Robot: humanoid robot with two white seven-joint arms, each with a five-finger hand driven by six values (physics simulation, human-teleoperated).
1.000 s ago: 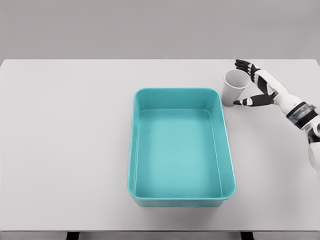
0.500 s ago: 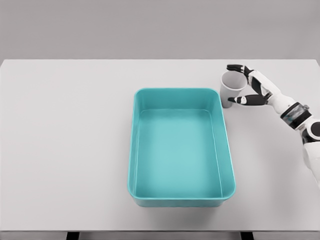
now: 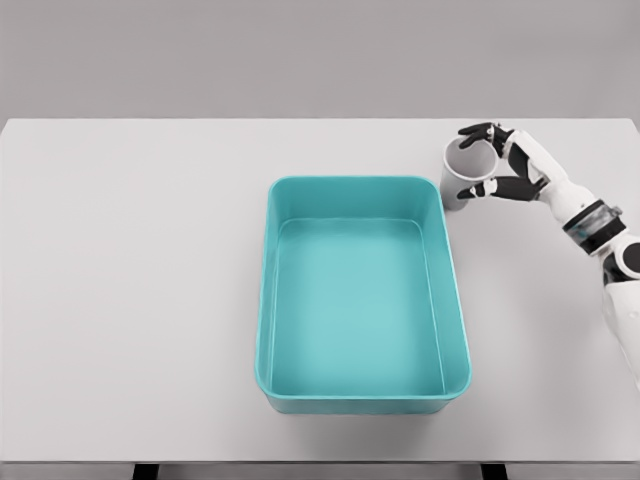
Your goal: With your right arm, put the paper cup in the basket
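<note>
- The white paper cup point(image 3: 464, 175) stands upright with its mouth up, in the upper right of the frame, just beside the upper right corner of the basket and outside it.
- Your right hand point(image 3: 505, 168) wraps the cup from its right side: dark-tipped fingers point(image 3: 478, 133) curl over the far rim and the thumb presses the near wall, so the hold is a side pinch that leaves the mouth unblocked. Whether the grip is firm enough to lift, you can't tell.
- The side grasp suits a short carry leftward over the wall.
- The teal basket point(image 3: 362, 402), a rectangular tub, sits mid-frame with nothing in it, its long side running toward you; the nearest wall is right by the cup.
- The white table point(image 3: 130, 300) carries both.
- Your left arm is out of view.
</note>
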